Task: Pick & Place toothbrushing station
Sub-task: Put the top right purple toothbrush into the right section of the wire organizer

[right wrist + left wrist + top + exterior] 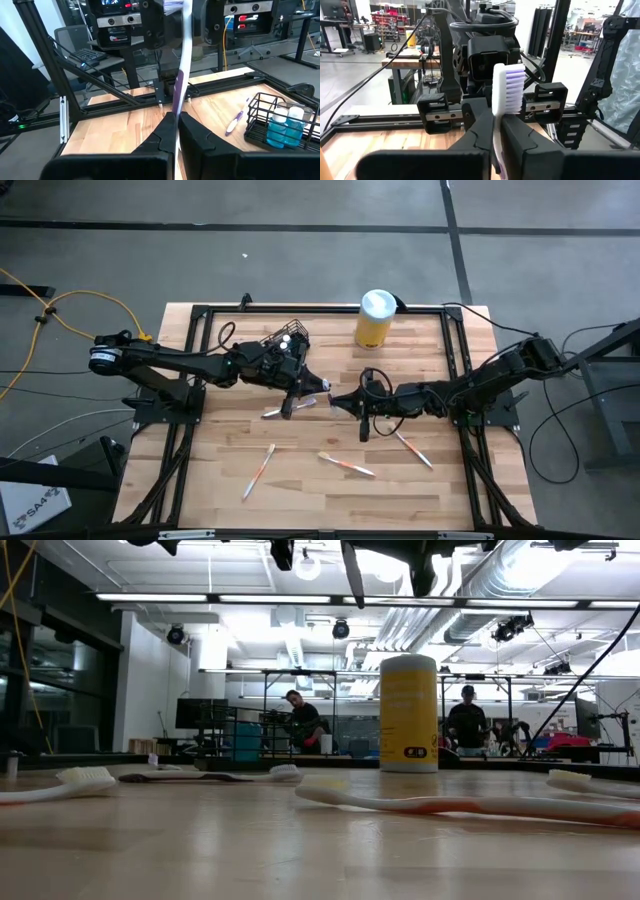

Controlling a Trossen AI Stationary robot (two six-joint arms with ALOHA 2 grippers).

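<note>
Left arm: I reach from nine o'clock toward the table's centre, wrist raised.
Left gripper (292, 406): my fingers are closed.
Right arm: I reach in from three o'clock, elbow bent.
Right gripper (340, 402): closed, facing my left one, nearly tip to tip.

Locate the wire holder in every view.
High: holder upper centre-left, beside the left arm.
Low: not in it.
Left wrist: not in it.
Right wrist: lower right corner, on the wood.
Shared landmark: the wooden table, seen in all four.
</note>
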